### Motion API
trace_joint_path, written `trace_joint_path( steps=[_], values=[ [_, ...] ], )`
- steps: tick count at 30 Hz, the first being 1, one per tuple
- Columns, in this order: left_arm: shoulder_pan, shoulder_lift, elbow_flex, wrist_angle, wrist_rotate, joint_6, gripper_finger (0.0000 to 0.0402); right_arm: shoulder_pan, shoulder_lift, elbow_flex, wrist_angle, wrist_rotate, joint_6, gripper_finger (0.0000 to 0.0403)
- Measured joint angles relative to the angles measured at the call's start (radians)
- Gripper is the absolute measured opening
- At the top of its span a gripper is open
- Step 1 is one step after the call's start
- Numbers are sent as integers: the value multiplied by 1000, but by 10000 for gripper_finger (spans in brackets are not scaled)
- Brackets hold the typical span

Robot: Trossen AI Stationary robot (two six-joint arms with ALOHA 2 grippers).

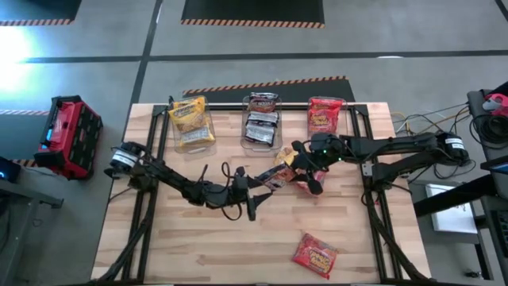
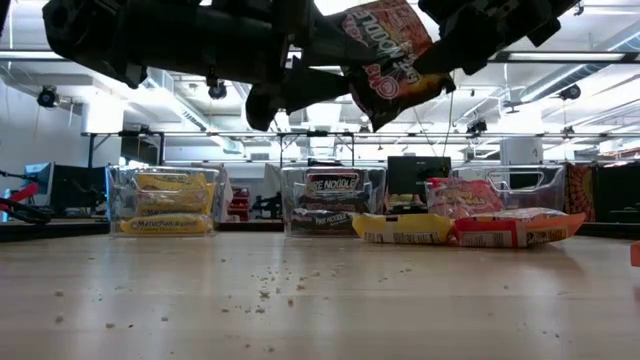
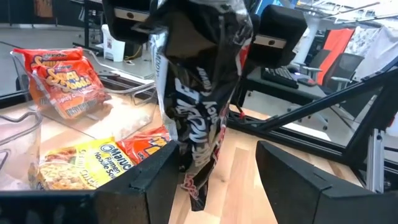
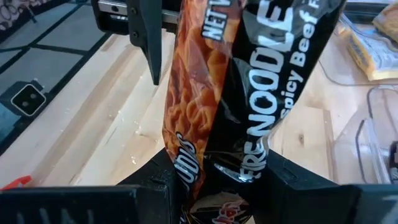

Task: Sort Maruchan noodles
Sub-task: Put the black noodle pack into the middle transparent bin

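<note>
A black packet [image 1: 274, 176] hangs above the table's middle, pinched in the right gripper [image 1: 295, 163]. The left gripper [image 1: 255, 183] sits just beside it, jaws parted around its lower end (contact unclear). One red packet [image 1: 315, 254] lies well apart.

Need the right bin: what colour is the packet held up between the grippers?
Black packet with orange noodle print; right wrist view.

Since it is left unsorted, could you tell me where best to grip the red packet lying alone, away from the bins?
Probably by one edge, from straight above: the red packet lies flat and askew on the table, so turn the wrist to match its slant.
</note>
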Motion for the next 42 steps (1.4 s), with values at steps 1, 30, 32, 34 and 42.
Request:
trace_joint_path(
  steps=[1,30,32,34,42],
  values=[
    [0,0,0,0,0,-2,194,-3,-1,0,-3,2,1,120],
    [-1,1,-1,-40,-32,-23,194,34,-15,78,-154,-20,54,120],
    [-1,1,-1,-36,-27,-13,194,35,-12,77,-147,-21,44,120],
    [0,1,0,-27,-14,0,194,40,-5,77,-129,-37,45,120],
    [5,2,1,8,15,36,194,54,8,77,-124,-51,46,120]
  ],
)
